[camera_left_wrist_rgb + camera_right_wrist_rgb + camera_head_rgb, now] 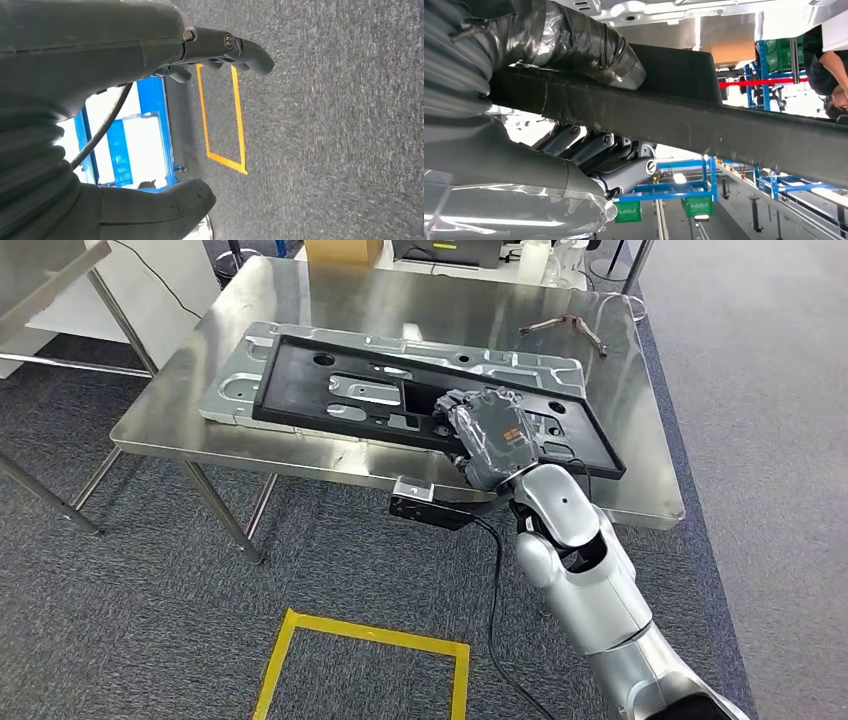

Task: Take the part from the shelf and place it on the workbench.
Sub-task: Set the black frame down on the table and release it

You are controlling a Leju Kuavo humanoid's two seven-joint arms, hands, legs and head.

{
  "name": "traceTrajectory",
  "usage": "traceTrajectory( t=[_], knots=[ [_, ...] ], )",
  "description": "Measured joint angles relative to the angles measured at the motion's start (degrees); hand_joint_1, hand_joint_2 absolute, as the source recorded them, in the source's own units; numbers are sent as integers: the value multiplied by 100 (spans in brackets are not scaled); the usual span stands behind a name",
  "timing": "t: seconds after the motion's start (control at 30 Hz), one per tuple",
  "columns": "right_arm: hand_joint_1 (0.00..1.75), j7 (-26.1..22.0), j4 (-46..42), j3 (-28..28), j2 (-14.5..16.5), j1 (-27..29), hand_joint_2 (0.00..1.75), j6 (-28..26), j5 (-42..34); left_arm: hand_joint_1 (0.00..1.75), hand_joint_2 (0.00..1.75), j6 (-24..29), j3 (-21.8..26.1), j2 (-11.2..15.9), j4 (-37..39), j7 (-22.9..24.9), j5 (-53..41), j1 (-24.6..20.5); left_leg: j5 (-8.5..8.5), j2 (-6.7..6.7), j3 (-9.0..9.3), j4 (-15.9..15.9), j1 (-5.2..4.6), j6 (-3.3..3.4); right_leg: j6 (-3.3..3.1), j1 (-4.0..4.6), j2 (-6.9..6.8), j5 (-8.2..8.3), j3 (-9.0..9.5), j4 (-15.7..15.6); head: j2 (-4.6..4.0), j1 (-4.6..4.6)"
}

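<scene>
A long black panel part (330,390) is held up over the steel workbench (350,300), above a silver stamped metal plate (235,380). My right hand (495,435) grips the panel's near edge towards its right end. In the right wrist view the taped thumb (589,42) presses one face of the black panel (724,125) and the fingers (624,175) curl against the other face. My left hand (100,50) hangs over the grey carpet with its fingers (250,52) and thumb (170,202) apart, holding nothing.
A brown bent metal piece (570,325) lies at the bench's back right and a cardboard box (343,250) at its far edge. Another steel table (50,280) stands at the left. A yellow tape square (360,670) marks the carpet. A person (829,55) stands beyond the bench.
</scene>
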Motion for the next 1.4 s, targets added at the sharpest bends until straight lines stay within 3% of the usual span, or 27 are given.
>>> traceTrajectory(
  t=[0.07,0.13,0.23,0.3,0.4,0.43,0.47,0.5,0.57,0.63,0.73,0.8,0.83,0.93,0.97,1.0,1.07,1.13,1.2,1.3,1.33,1.4],
  knots=[
    [168,-1,15,-8,-25,-6,175,-1,1,0,175,-103,4,-72,-80,10,-1,14,-77,-13,121,-2,-21,-11,-88,29,-9,554,267,-787,0,-1],
    [168,-10,29,-22,-45,-28,175,-3,-1,0,175,-229,5,-168,-219,6,-2,20,-139,-19,182,-20,-34,-52,-177,73,-17,734,468,-1337,-1,5],
    [168,-38,42,-52,-80,-37,175,-8,-10,0,175,-354,3,-306,-438,-4,-10,21,-171,-10,224,36,-43,-147,-242,62,0,740,575,-1485,0,8],
    [168,-47,52,-92,-106,-50,175,-9,-14,0,175,-387,3,-367,-530,-6,-25,21,-290,-7,157,292,-40,-205,-284,19,0,726,686,-1522,0,8],
    [168,-71,86,-130,-123,-70,175,-7,-15,0,175,-414,-2,-418,-601,-8,-45,25,-708,-4,-416,1287,5,-283,-324,2,-2,647,784,-1532,0,8],
    [168,-78,105,-131,-126,-65,175,-5,-15,0,175,-419,-3,-426,-619,-8,-47,33,-772,-4,-611,1541,22,-305,-318,-1,3,613,817,-1530,0,8],
    [168,-84,126,-131,-128,-59,175,-2,-15,0,175,-422,-5,-433,-636,-8,-48,44,-736,-3,-730,1630,36,-326,-306,-7,10,576,857,-1529,0,7],
    [168,-84,148,-131,-128,-57,175,1,-15,0,175,-427,-7,-438,-656,-8,-47,53,-555,-2,-736,1470,50,-339,-285,-18,16,531,912,-1525,0,7],
    [168,-81,184,-131,-128,-62,175,6,-13,0,175,-437,-10,-446,-690,-5,-29,71,-15,2,-553,769,75,-364,-225,-39,20,425,1031,-1511,-1,7],
    [168,-80,214,-129,-128,-79,175,18,-8,0,175,-447,-19,-457,-716,7,22,76,218,6,-400,225,62,-311,-150,-36,20,338,1082,-1489,0,7],
    [168,-80,237,-130,-129,-89,175,32,2,0,175,-452,-66,-481,-748,25,66,88,183,-4,-342,120,45,-163,-56,-19,19,272,1101,-1463,0,8],
    [168,-80,242,-131,-132,-95,175,32,2,0,175,-452,-107,-496,-768,29,73,103,151,-11,-265,97,51,-93,-12,-36,11,197,1038,-1264,0,9],
    [168,-80,245,-132,-133,-103,175,31,2,0,175,-454,-122,-501,-779,29,75,104,130,-13,-225,86,52,-60,6,-42,7,97,893,-1001,0,9],
    [168,-80,273,-132,-137,-89,175,32,4,0,175,-456,-149,-513,-795,29,88,103,29,-16,-129,82,29,1,26,-40,2,-248,155,73,-1,8],
    [168,-80,284,-131,-137,-73,175,33,4,0,175,-457,-154,-515,-798,30,93,108,-13,-22,-80,82,16,8,12,-37,2,-206,0,194,-1,8],
    [168,-79,293,-131,-137,-62,175,33,4,0,175,-457,-156,-516,-803,31,97,116,-57,-28,-18,82,-1,12,-16,-27,2,-41,-46,101,0,9],
    [168,-78,304,-132,-143,-62,175,33,4,0,175,-458,-157,-530,-817,32,100,132,-157,-37,124,74,-33,9,-140,23,-3,532,125,-595,0,9],
    [168,-76,311,-133,-151,-81,175,33,5,0,175,-458,-159,-556,-830,31,103,133,-241,-38,214,53,-42,-26,-267,93,-15,834,317,-1196,0,-1],
    [168,-77,316,-131,-154,-91,175,34,6,0,175,-458,-161,-574,-839,31,104,123,-245,-27,272,37,-31,-102,-338,143,-17,825,393,-1390,0,-9],
    [168,-66,315,-132,-157,-97,175,32,8,0,175,-464,-164,-574,-855,32,108,119,-281,-5,290,186,-27,-202,-399,93,-9,836,615,-1566,-1,-7],
    [168,-62,314,-133,-158,-105,175,32,8,0,175,-467,-166,-572,-863,32,108,118,-369,-4,192,397,-22,-226,-402,66,-10,823,691,-1604,-1,-7],
    [168,-62,318,-132,-159,-105,175,33,9,0,175,-470,-168,-568,-883,32,104,120,-619,-4,-191,1044,4,-286,-402,53,-11,759,781,-1623,-1,-8]
  ],
)
